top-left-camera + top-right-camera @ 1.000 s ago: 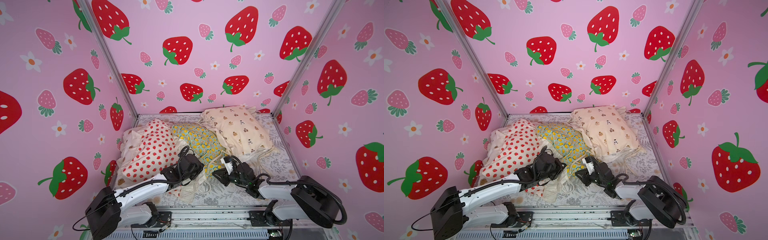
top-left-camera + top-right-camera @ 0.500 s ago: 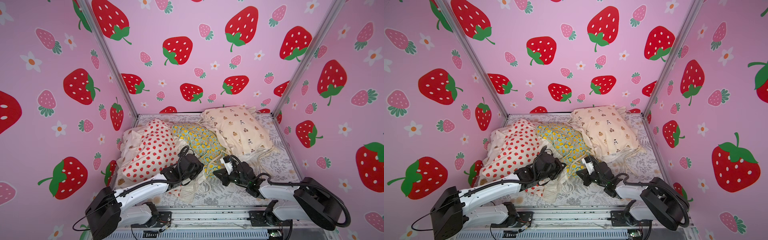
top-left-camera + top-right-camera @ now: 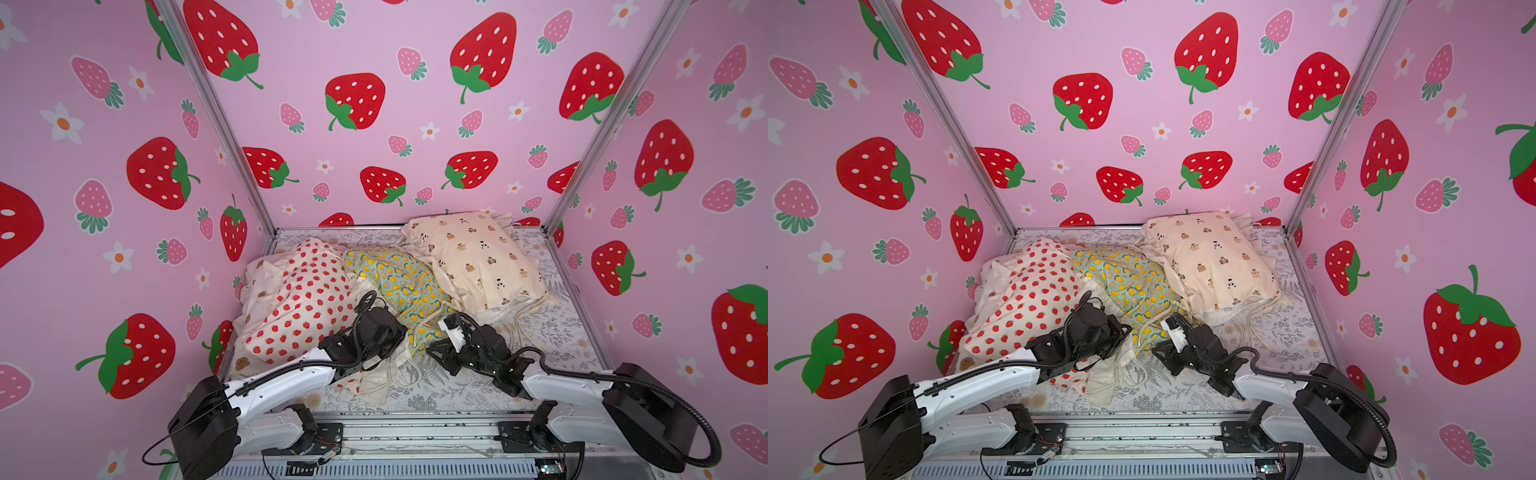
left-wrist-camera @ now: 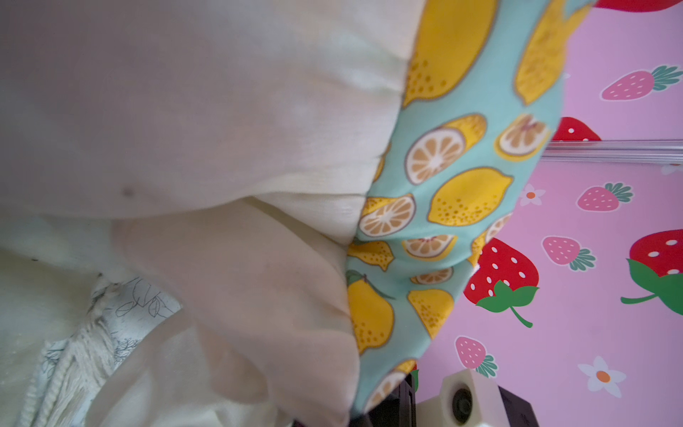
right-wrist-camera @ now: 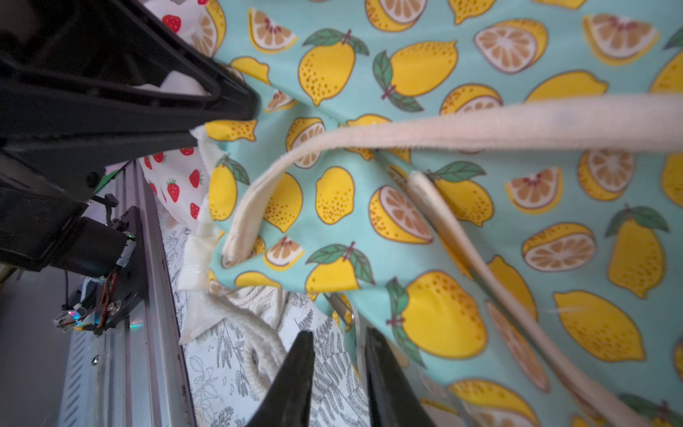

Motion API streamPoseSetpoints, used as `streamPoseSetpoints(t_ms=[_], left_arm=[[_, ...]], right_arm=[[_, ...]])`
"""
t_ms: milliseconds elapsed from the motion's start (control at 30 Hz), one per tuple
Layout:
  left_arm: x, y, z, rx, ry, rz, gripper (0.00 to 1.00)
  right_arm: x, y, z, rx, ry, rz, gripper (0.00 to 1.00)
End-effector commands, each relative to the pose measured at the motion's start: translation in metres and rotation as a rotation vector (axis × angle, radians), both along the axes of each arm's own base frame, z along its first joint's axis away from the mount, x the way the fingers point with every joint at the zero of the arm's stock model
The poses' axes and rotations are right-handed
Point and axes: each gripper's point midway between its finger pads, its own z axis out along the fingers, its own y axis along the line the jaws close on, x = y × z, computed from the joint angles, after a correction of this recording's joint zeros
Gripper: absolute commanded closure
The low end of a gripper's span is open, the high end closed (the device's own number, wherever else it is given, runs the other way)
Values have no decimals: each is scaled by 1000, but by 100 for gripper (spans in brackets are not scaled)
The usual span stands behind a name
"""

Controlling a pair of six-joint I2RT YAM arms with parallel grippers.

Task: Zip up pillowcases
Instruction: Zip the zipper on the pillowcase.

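The left claw [image 3: 395,334] is pressed together on the cream edge of the lemon pillowcase [image 3: 399,282], which bulges just ahead of it. The right claw [image 5: 338,355] is slightly spread and holds nothing. Its tips hover over the fern sheet [image 5: 221,369], just short of the lemon pillowcase's edge, where a small metal tab [image 5: 343,312] shows. The strawberry pillowcase [image 3: 303,303] lies beside the left claw, and the bear pillowcase [image 3: 473,257] lies beyond the right claw.

lemon pillowcase [image 3: 1133,286]: between strawberry pillowcase [image 3: 1034,299] and bear pillowcase [image 3: 1217,262]
left gripper [image 3: 1123,332]: at its near edge
right gripper [image 3: 1158,353]: just beside
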Motion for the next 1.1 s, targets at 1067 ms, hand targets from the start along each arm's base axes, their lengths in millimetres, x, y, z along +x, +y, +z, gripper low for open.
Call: streamPoseSetpoints(t_ms=[1067], left_arm=[[4, 1, 11, -37, -11, 19, 100]], right_arm=[[9, 17, 15, -21, -101, 56, 93]])
